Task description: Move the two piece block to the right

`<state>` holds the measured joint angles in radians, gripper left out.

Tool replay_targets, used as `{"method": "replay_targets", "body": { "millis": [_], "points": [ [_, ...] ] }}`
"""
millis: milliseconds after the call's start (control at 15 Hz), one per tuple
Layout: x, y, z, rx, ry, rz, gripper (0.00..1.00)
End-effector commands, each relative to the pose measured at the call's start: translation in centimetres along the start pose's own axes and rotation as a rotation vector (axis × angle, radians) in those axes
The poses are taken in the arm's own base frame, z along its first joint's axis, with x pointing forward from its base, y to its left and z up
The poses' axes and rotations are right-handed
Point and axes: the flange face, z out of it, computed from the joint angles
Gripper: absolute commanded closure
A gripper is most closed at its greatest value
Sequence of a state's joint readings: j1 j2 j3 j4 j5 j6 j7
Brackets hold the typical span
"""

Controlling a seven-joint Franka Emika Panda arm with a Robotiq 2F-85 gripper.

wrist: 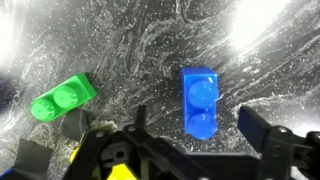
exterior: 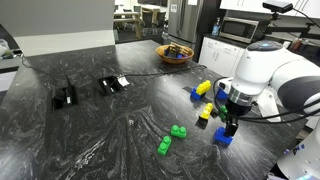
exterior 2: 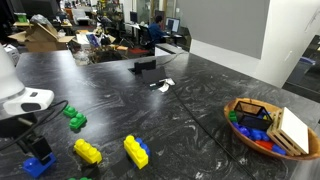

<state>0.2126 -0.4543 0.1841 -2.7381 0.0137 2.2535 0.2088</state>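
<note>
The two piece block (wrist: 200, 100) is a small bright-blue block with two studs. It lies on the dark marble counter, in the gap between my fingers and just ahead of them in the wrist view. My gripper (wrist: 198, 125) is open, its fingers on either side of the block and not touching it. In both exterior views the gripper (exterior: 228, 122) (exterior 2: 38, 150) hangs just over the blue block (exterior: 224, 137) (exterior 2: 38, 165) near the counter's edge.
Green blocks (exterior: 178, 131) (exterior 2: 75, 120) (wrist: 63, 98) lie close by. Yellow and blue blocks (exterior: 204, 88) (exterior 2: 135, 150) are scattered around. A bowl of toys (exterior: 175, 53) (exterior 2: 262, 125) stands farther off. Black items (exterior: 65, 97) (exterior: 112, 84) sit mid-counter.
</note>
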Motion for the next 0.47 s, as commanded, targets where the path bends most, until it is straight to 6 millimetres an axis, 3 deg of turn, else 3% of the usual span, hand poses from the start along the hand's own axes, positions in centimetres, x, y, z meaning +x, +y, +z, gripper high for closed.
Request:
{"method": "replay_targets", "body": {
  "millis": [0,400],
  "points": [
    [-0.36,1.11,-2.08,0.018,0.034,0.110,0.00],
    [-0.24,1.26,-2.46,0.023,0.039,0.143,0.00]
  ]
}}
